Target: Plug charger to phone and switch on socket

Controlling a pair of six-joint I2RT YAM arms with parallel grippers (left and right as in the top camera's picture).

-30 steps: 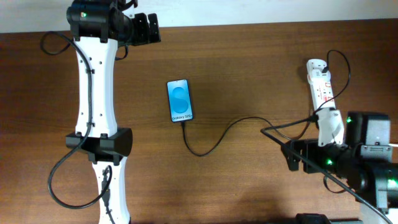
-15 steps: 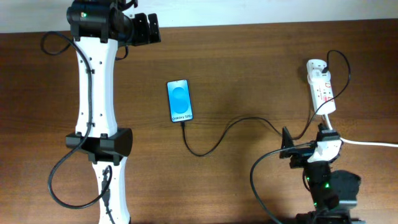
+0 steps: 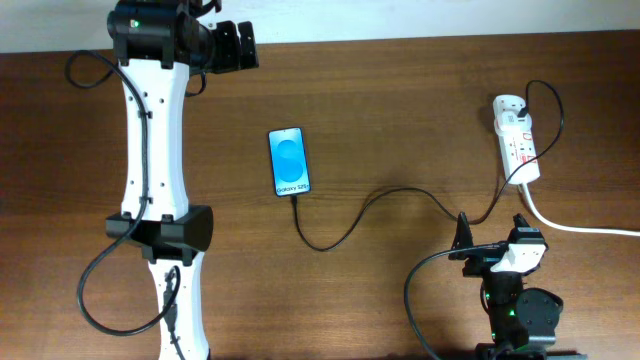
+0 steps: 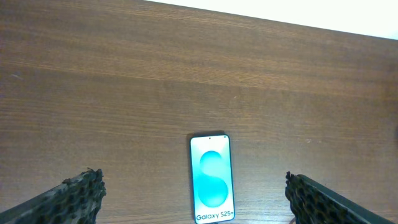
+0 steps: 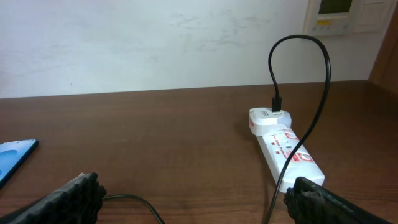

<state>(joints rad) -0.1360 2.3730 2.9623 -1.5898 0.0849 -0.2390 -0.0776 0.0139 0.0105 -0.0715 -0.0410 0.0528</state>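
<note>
Right gripper [image 3: 492, 236] farther from socket [image 3: 518, 141]

One legible text: black "Galaxy S25+" along the bottom of the phone [image 4: 211, 179] screen, read from my left wrist view. From overhead the same line is small dark text, just readable. On the socket [image 5: 287, 151], red printing on the top face, too small to read. On the wall panel [image 5: 339, 15], the display and marks are illegible.
</note>
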